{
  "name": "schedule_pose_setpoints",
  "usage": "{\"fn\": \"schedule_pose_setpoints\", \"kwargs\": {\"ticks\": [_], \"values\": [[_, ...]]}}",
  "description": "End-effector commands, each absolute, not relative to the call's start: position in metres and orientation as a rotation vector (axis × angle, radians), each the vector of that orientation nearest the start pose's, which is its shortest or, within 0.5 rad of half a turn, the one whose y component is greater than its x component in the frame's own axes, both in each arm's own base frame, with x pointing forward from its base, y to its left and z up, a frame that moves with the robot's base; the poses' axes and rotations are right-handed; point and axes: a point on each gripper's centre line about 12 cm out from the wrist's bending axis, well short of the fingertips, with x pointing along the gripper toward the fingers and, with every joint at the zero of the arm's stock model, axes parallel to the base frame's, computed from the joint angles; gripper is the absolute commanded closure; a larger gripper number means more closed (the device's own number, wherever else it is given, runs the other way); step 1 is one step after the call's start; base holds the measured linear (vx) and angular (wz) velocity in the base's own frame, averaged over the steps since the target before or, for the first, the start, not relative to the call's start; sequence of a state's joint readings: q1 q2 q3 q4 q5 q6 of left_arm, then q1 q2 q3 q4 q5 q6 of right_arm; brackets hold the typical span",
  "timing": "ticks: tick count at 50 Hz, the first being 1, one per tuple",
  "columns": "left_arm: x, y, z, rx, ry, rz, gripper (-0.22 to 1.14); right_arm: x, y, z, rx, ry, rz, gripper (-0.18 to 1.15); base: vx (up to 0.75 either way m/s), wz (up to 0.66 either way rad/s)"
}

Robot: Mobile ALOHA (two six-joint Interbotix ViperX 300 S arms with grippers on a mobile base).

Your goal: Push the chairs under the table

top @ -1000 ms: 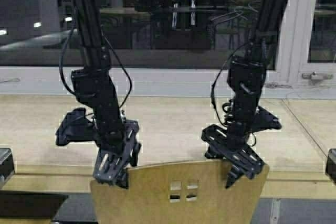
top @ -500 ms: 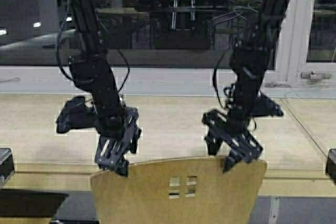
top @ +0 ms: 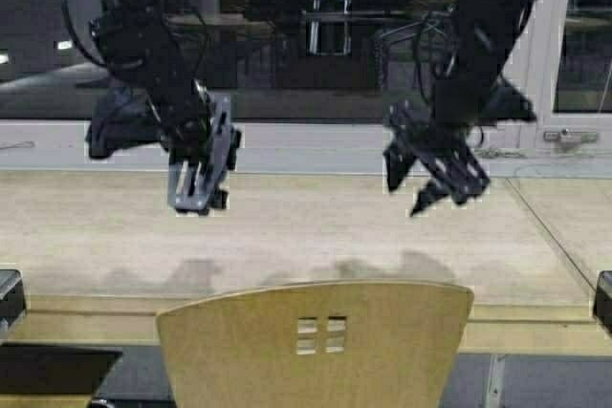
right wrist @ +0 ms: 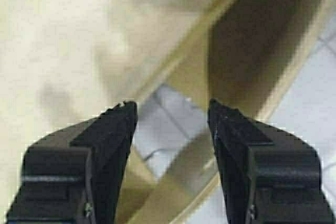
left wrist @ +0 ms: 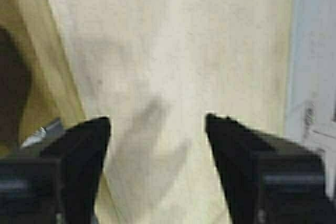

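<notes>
Fingers of both the left gripper [top: 198, 200] and right gripper [top: 427, 196] hang parted, empty, above the pale-wood counter [top: 287, 236], well apart from the yellow-tan plywood chair [top: 316, 346].

Dim overhead light; wrist views blurred

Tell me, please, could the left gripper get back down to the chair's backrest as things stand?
Probably yes: the open left gripper hangs above the table, nothing between it and the chair.

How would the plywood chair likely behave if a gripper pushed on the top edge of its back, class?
The chair probably stays stiff: its back looks like one moulded plywood shell. Pushed high on the back, it may tip rather than slide. The smooth curved edge could let a gripper slip off.
</notes>
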State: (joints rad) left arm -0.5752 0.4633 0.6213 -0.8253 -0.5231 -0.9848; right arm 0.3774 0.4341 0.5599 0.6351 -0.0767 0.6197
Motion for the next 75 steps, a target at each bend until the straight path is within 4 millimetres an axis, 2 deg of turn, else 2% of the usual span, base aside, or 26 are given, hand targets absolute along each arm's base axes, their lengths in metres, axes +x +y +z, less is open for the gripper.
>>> {"fn": "schedule_pose_setpoints", "kwargs": {"ticks": [1,5,8,16,24,28,43,52,57,61,65,72,75], "values": [[0.37,-0.191,0.072,-1.376,0.554,0.298,0.02,0.39,0.149,0.07,0.984,0.892,-0.235,0.16,-0.01,-0.02],[0.366,-0.19,0.091,-1.379,0.534,0.252,0.02,0.389,0.149,0.088,0.97,0.863,-0.196,0.16,-0.01,-0.01],[0.364,-0.188,0.105,-1.352,0.522,0.199,0.02,0.39,0.149,0.104,0.893,0.835,-0.127,0.16,-0.01,-0.01],[0.352,-0.171,0.15,-1.067,0.496,-0.053,0.02,0.382,0.147,0.158,0.561,0.762,0.094,0.16,-0.03,-0.02],[0.335,-0.152,0.193,-0.854,0.486,-0.177,0.02,0.375,0.131,0.203,0.469,0.69,0.149,0.16,-0.05,-0.03],[0.329,-0.15,0.213,-0.763,0.492,-0.215,0.02,0.369,0.128,0.226,0.422,0.651,0.184,0.16,-0.07,0.0],[0.321,-0.153,0.286,-0.218,0.476,-0.371,0.02,0.345,0.115,0.281,0.176,0.53,0.276,0.16,-0.12,0.03],[0.313,-0.146,0.318,-0.076,0.459,-0.396,0.02,0.325,0.092,0.309,0.056,0.481,0.257,0.16,-0.18,0.12],[0.309,-0.143,0.316,0.011,0.445,-0.404,0.02,0.314,0.088,0.318,0.003,0.447,0.259,0.16,-0.17,0.14],[0.31,-0.142,0.298,0.075,0.453,-0.409,0.02,0.314,0.087,0.317,-0.007,0.429,0.259,0.16,-0.17,0.12],[0.307,-0.141,0.274,0.108,0.447,-0.419,0.02,0.316,0.088,0.309,0.002,0.404,0.258,0.16,-0.18,0.11],[0.291,-0.135,0.236,0.151,0.445,-0.44,0.02,0.309,0.088,0.284,0.008,0.391,0.263,0.16,-0.25,0.09],[0.29,-0.134,0.235,0.147,0.435,-0.442,0.02,0.309,0.091,0.283,0.009,0.367,0.273,0.16,-0.29,0.06]]}}
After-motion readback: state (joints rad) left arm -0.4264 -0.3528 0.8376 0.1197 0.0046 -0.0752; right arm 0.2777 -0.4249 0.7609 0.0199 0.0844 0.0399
